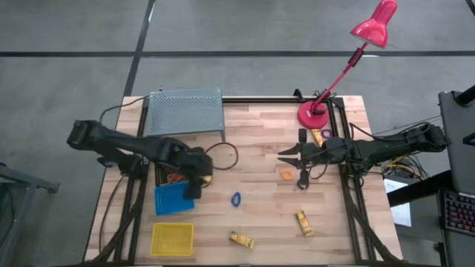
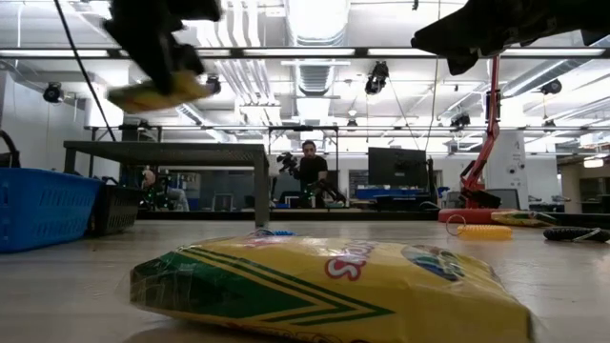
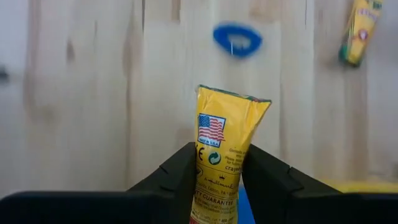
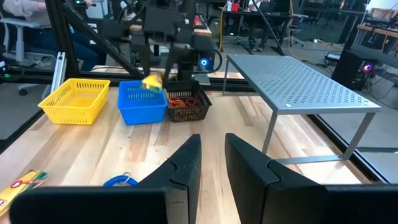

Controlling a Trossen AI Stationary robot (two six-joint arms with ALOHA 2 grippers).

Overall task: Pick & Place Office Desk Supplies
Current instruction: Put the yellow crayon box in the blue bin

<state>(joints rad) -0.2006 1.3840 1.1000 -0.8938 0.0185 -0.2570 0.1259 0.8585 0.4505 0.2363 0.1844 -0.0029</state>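
Note:
My left gripper (image 1: 199, 180) is shut on a yellow crayon pack (image 3: 222, 140) and hangs high over the table beside the blue bin (image 1: 172, 199); the low view shows the pack (image 2: 157, 93) in the air. My right gripper (image 1: 286, 156) is slightly open and empty, hovering near the orange ring (image 1: 286, 173). A blue ring (image 1: 236, 199) and two more yellow packs (image 1: 241, 239) (image 1: 303, 222) lie flat on the wood. Red rubber bands (image 4: 181, 99) fill the black bin (image 1: 171, 176). Another pack (image 1: 318, 136) lies by the lamp base. My left gripper pinches the yellow pack between its two fingers (image 3: 180, 171), with the finger pads on the pack's long sides near one end (image 3: 214, 186). The other end (image 3: 233, 99) sticks out past the fingertips. The fingers come from above, and the pack is lifted clear of the table.
A grey perforated metal shelf (image 1: 184, 111) stands at the far left. The pink lamp (image 1: 314, 115) stands at the far right. A yellow bin (image 1: 172, 239) sits at the near left. One crayon pack (image 2: 324, 286) lies close before the low camera. Bare wood shows in the middle.

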